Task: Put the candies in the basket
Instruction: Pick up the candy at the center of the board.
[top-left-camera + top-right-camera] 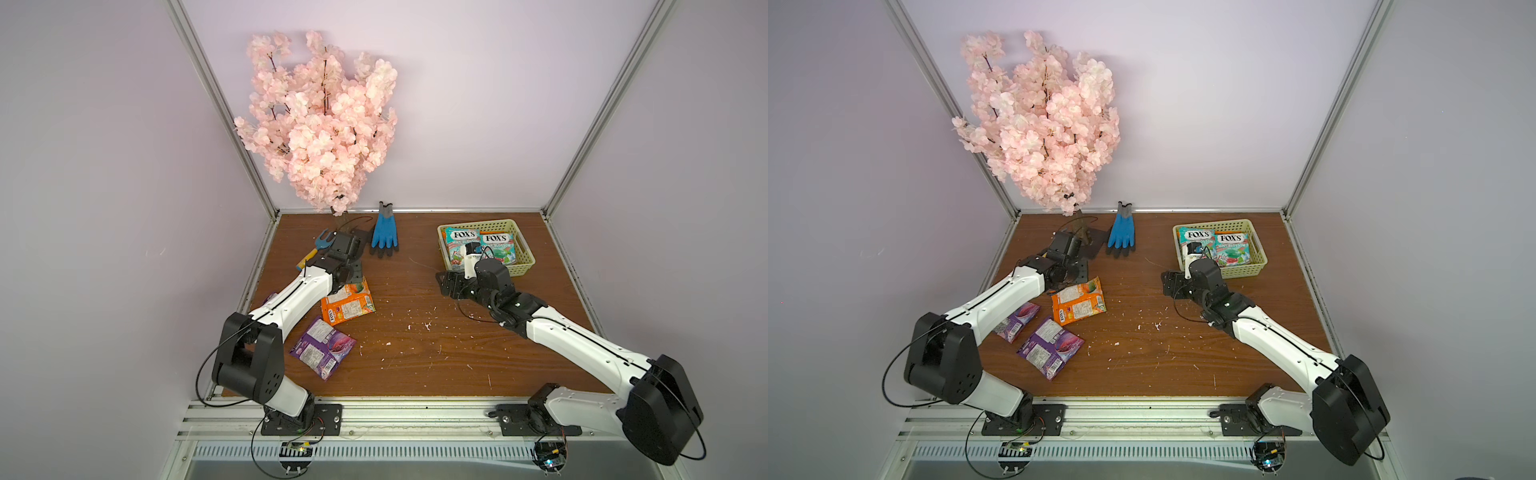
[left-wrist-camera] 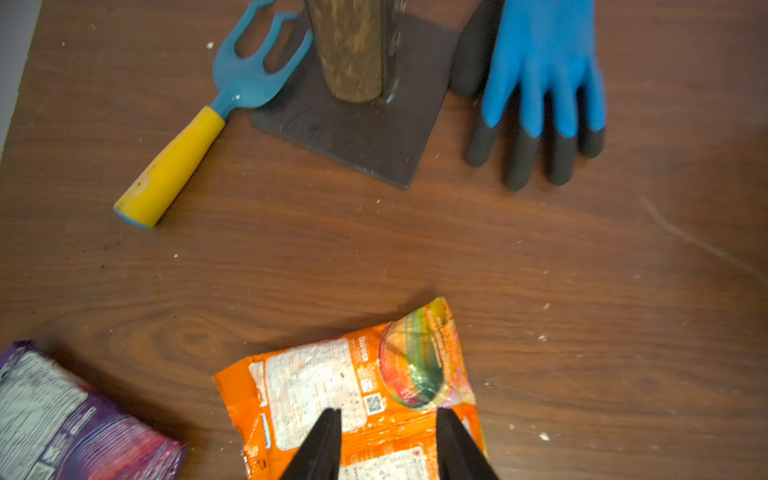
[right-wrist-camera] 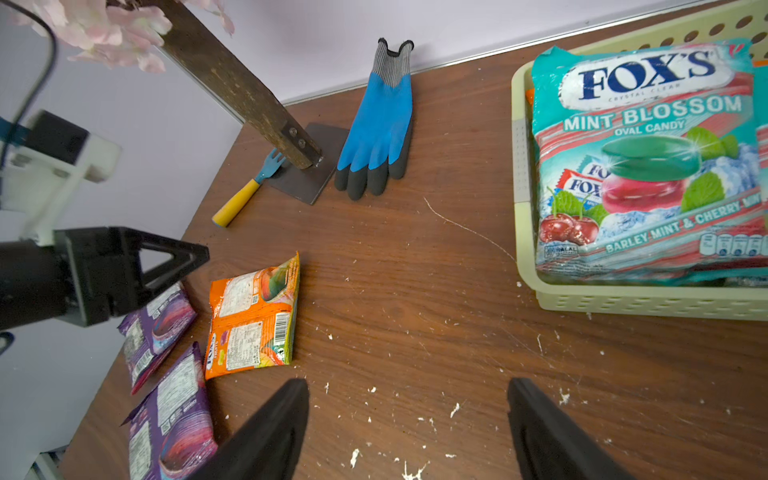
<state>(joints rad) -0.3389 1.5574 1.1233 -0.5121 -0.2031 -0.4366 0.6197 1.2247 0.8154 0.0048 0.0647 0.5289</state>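
Hovering left claw [image 2: 386, 417]: jaws partly apart over glossy orange packet [image 2: 316, 386], white label up;
Right claw [image 3: 409, 386]: wide, empty; basket [image 3: 524, 232] just beside;
Basket: teal FOX'S packets [image 3: 648, 158], fronts up;
Near left claw: purple packets [image 3: 166, 328], labels up

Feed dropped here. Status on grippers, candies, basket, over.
Both grippers open: left gripper over flat orange glossy packet, right gripper empty. Teal packets in pale green perforated plastic basket; two purple packets on table. Nothing blocking.
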